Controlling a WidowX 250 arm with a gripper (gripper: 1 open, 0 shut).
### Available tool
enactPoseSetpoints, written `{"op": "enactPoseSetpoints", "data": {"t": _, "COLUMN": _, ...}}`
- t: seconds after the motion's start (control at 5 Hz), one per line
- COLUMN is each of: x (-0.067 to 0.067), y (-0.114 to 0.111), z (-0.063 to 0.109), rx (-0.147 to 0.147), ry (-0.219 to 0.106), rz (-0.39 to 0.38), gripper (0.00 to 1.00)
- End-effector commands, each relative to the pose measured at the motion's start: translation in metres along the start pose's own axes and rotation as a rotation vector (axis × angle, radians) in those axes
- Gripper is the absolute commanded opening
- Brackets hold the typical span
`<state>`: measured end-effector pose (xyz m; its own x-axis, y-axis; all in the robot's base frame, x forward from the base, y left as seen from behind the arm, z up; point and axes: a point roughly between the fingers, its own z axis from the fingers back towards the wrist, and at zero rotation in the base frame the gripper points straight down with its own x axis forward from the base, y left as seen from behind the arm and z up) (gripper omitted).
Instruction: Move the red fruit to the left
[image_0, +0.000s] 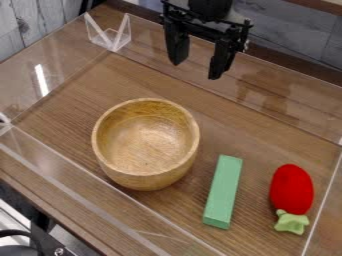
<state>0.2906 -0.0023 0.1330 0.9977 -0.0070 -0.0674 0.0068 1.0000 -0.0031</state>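
matt red fruit (291, 187), matt wooden bowl (146, 143)

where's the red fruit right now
In the camera view the red fruit lies at the lower right of the table, just right of the green block, far from the gripper at the top.

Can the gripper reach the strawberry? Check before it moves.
Probably yes. The open gripper hangs well above and behind; nothing covers the strawberry, and the green block lies apart beside it.

The red fruit (291, 188), a small matt toy strawberry with a pale green leafy cap pointing toward the camera, lies on its side at the near right of the wooden counter (160, 80).
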Motion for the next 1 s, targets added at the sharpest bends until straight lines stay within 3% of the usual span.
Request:
{"op": "enactPoseSetpoints", "data": {"t": 0.0, "x": -0.004, "y": -0.007, "z": -0.012, "rx": -0.01, "ry": 0.035, "rz": 0.018, "gripper": 1.0}}
{"op": "enactPoseSetpoints", "data": {"t": 0.2, "x": -0.014, "y": -0.044, "z": -0.024, "rx": -0.042, "ry": 0.053, "rz": 0.039, "gripper": 1.0}}
{"op": "enactPoseSetpoints", "data": {"t": 0.6, "x": -0.026, "y": -0.123, "z": -0.039, "rx": -0.086, "ry": 0.038, "rz": 0.065, "gripper": 1.0}}
{"op": "enactPoseSetpoints", "data": {"t": 0.8, "x": -0.026, "y": -0.139, "z": -0.053, "rx": -0.107, "ry": 0.013, "rz": 0.09, "gripper": 1.0}}
